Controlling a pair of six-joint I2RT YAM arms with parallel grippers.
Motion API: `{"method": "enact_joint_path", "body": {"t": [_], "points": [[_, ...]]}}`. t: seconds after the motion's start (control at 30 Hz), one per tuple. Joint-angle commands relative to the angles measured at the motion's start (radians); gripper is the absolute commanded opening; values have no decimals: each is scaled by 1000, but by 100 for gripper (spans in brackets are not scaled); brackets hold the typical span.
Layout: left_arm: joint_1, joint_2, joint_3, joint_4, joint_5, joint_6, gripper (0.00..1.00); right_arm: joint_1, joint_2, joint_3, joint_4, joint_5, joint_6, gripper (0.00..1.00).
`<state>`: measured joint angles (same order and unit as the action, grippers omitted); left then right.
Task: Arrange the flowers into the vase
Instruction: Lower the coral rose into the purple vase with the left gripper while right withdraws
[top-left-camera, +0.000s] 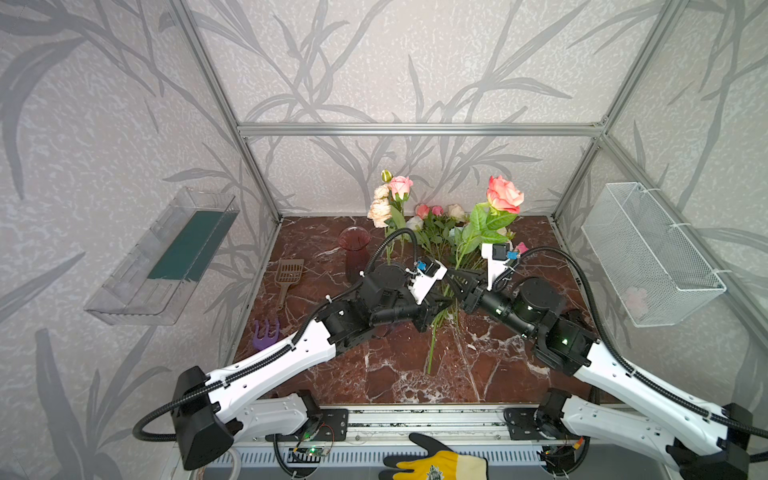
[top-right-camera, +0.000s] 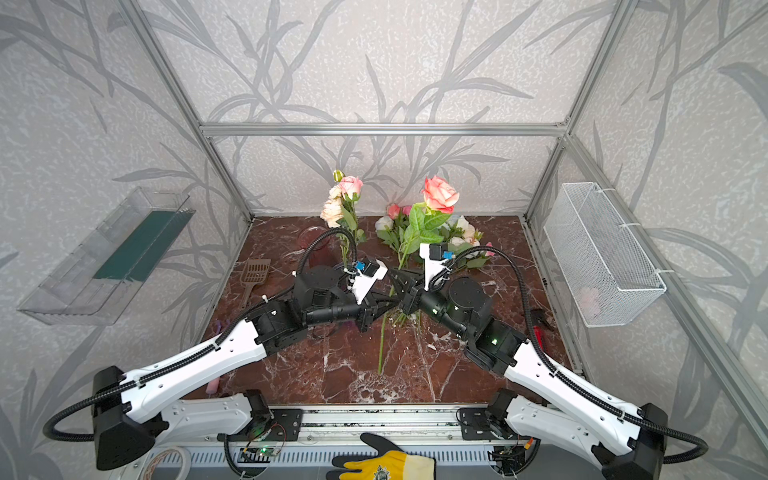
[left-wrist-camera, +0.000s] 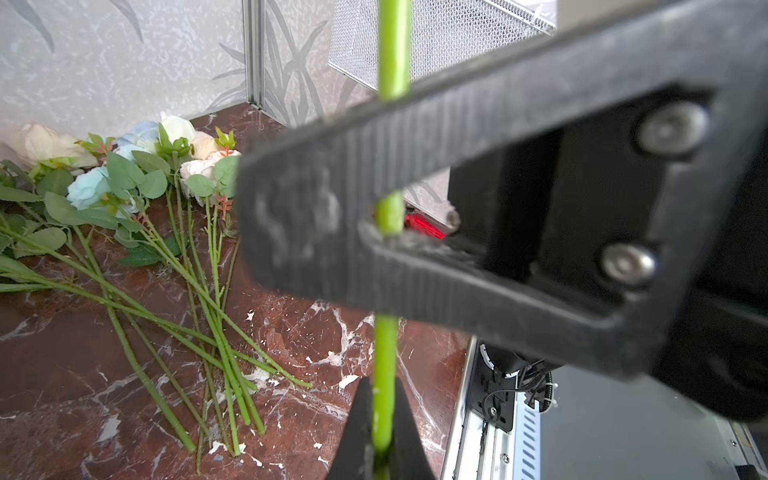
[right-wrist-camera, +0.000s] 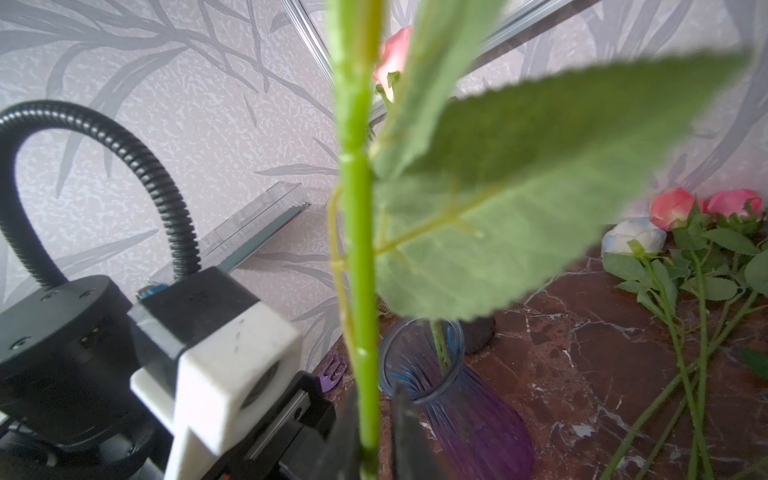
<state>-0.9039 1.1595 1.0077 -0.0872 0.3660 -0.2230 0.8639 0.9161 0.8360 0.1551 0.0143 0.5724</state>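
Coral rose (top-left-camera: 504, 194): upright at mid-table, its head high above both grippers in both top views (top-right-camera: 440, 193), with broad green leaves just under it.
Stem (left-wrist-camera: 388, 50): runs straight down from the head and passes through both grippers.
Left gripper (left-wrist-camera: 381, 436): clamped tight on the stem, just below the right one.
Right gripper (right-wrist-camera: 374, 440): jaws on either side of the same stem but slack. The right wrist view shows a sliver of daylight between the stem and one finger.
Purple vase (right-wrist-camera: 457, 415): ribbed glass with a bluish rim, standing upright near the held stem, one green stem in its mouth. In the top views the left arm hides it.
Pink rose (top-left-camera: 400, 185): stands upright with cream heads (top-left-camera: 380, 210) beside it, just behind the left arm. Their stems drop out of sight behind it.
Loose flowers (top-left-camera: 440, 224): pink, white and pale blue heads heaped at the back, lying flat with their stems fanned toward the front (left-wrist-camera: 216, 316).
Reddish vase (top-left-camera: 354, 249): upright at back left.
Tan scoop (top-left-camera: 288, 274): lies near the reddish vase.
Purple rake (top-left-camera: 266, 332): lies by the left edge.
Marble table (top-left-camera: 374, 365): dark red with white veins.
Clear shelf (top-left-camera: 166, 257): on the left wall.
Wire basket (top-left-camera: 652, 253): on the right wall.
Yellow glove (top-left-camera: 436, 461): at the front rail.
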Motion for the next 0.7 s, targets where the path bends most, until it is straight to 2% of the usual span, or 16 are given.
{"method": "enact_joint_path", "body": {"t": [0.0, 0.1, 0.27, 0.43, 0.67], "points": [[7, -58, -9, 67, -54, 11, 0, 7, -6, 28, -2, -19, -14, 38], [43, -101, -19, 78, -103, 4, 0, 10, -34, 17, -11, -11, -18, 43], [159, -229, -82, 209, -96, -11, 0, 10, -100, -18, -39, 46, -33, 44], [201, -317, -59, 230, -203, 125, 0, 10, -144, -38, -72, 118, -55, 44], [203, -288, 33, 192, -386, 276, 0, 9, -165, -56, -66, 169, -75, 44]]}}
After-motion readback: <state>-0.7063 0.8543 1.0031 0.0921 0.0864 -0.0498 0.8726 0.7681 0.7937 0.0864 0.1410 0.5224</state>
